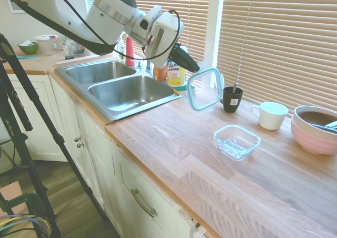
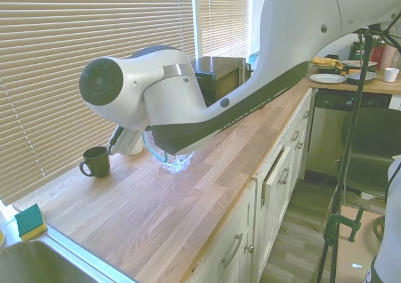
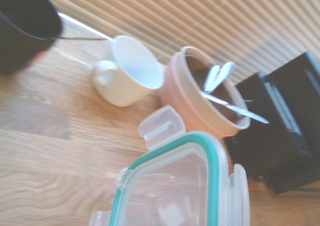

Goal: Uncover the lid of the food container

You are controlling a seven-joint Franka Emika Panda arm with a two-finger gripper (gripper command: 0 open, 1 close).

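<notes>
We see the lid [image 1: 205, 88] as a flat, rounded-square sheet of clear plastic with a teal rim and pale snap tabs, held up in the air and tilted on edge at the centre of the first exterior view, above the tabletop [image 1: 174, 143] and just right of the sink [image 1: 118, 88]. The fingers [image 1: 196, 68] are clamped on its upper left edge. In the wrist view the lid [image 3: 175, 186] fills the lower middle, one tab flipped out toward the cups. The container [image 1: 237, 141] is a single shallow clear glass dish with thick walls, sitting uncovered on the tabletop at centre right of the first exterior view, well apart from the lid; in the second exterior view we catch only a glimpse of it [image 2: 177, 163] under the arm. We count one lid and one container. Along the blinds we count two cups: a dark mug [image 1: 232, 98] near the lid and a white cup [image 1: 272, 115] to its right. At the right edge stands a pink bowl [image 1: 311, 138] with a grey bowl [image 1: 316, 117] nested in it, cutlery resting inside. The sink has two basins, and one green-and-yellow sponge [image 2: 28, 221] lies at the lower left of the second exterior view.
</notes>
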